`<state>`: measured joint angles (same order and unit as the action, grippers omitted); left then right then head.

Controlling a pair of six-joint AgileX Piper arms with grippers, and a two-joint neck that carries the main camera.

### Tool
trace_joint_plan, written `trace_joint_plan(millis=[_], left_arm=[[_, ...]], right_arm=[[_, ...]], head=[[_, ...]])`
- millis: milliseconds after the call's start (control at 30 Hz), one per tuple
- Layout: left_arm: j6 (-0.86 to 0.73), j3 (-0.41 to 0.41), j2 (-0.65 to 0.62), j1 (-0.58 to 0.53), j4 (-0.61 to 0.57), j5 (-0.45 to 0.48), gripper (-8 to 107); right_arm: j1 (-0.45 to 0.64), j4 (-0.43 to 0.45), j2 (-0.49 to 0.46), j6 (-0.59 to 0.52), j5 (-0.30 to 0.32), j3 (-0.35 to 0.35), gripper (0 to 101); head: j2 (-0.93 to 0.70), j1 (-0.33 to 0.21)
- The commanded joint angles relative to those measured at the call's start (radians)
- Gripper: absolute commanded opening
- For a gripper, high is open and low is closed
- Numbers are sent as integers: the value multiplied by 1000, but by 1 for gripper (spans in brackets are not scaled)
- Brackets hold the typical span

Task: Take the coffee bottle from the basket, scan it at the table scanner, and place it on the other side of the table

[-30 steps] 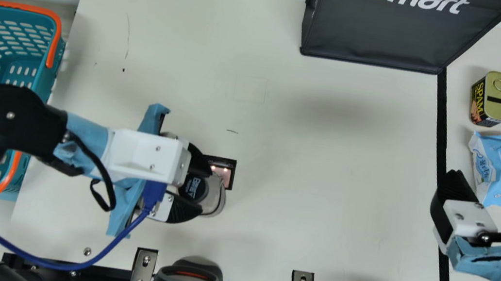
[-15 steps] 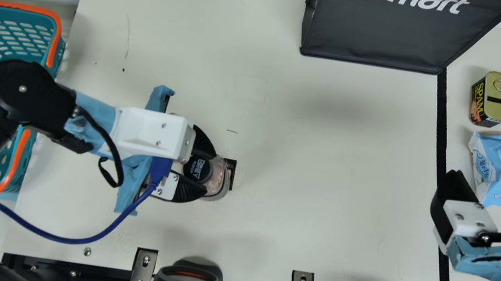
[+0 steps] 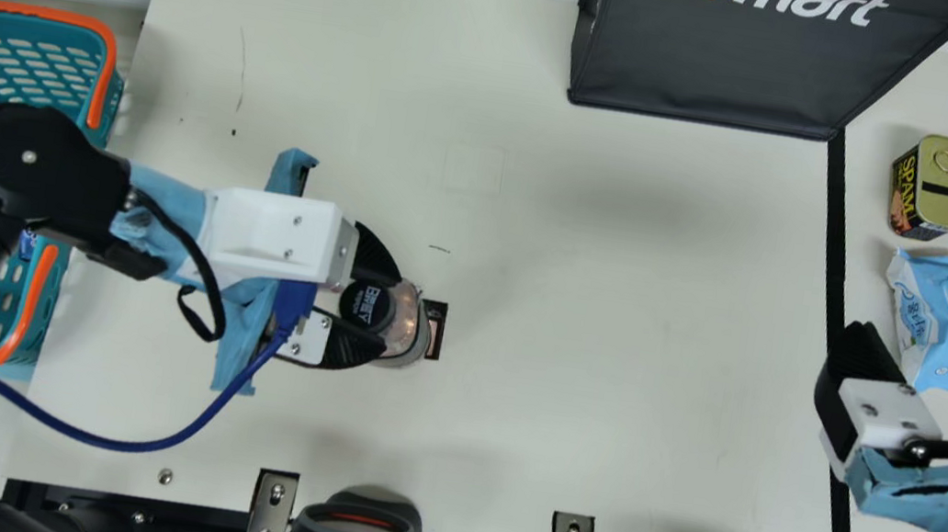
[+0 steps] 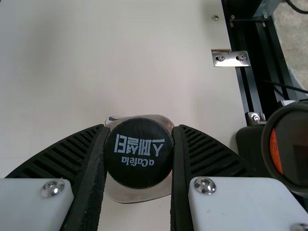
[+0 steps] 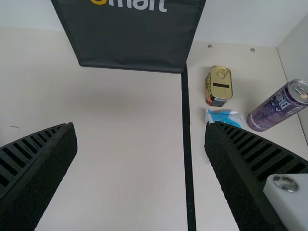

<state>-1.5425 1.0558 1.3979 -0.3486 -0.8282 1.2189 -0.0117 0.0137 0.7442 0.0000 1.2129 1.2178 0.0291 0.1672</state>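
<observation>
The bottle [image 3: 403, 323] is held over the left-centre of the main view, clamped just under its cap [image 4: 139, 153] between the pads of the left gripper [image 3: 389, 314]; the high grip probably leaves the lower body free to be read. It is set against the edge of the dark-framed window [image 3: 438, 328], apparently the scanner, so that a code can be caught there. The right gripper [image 5: 140, 126] is parked with fingers wide apart, perhaps so that the far side, with the can [image 3: 945, 184] and packet [image 3: 944, 323], can be reached later. Compared with the frame a second ago, the left gripper and bottle are shifted up the picture; compared with the half-second-old one, they are eased slightly left, and more of the window is uncovered. The right arm is unmoved.
</observation>
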Motion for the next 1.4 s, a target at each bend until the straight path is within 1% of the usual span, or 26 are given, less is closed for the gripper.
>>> trace_joint_plan(millis=[0, 600, 1367], left_arm=[[10, -2, -5, -1, -5, 1, -8], [110, -49, -93, 4, -35, 1, -8], [216, -105, -213, 40, -11, 1, -8]], right_arm=[[0, 0, 0, 0, 0, 0, 95], [0, 0, 0, 0, 0, 0, 95], [0, 0, 0, 0, 0, 0, 95]], head=[[-2, -29], [-2, -29], [-2, -29]])
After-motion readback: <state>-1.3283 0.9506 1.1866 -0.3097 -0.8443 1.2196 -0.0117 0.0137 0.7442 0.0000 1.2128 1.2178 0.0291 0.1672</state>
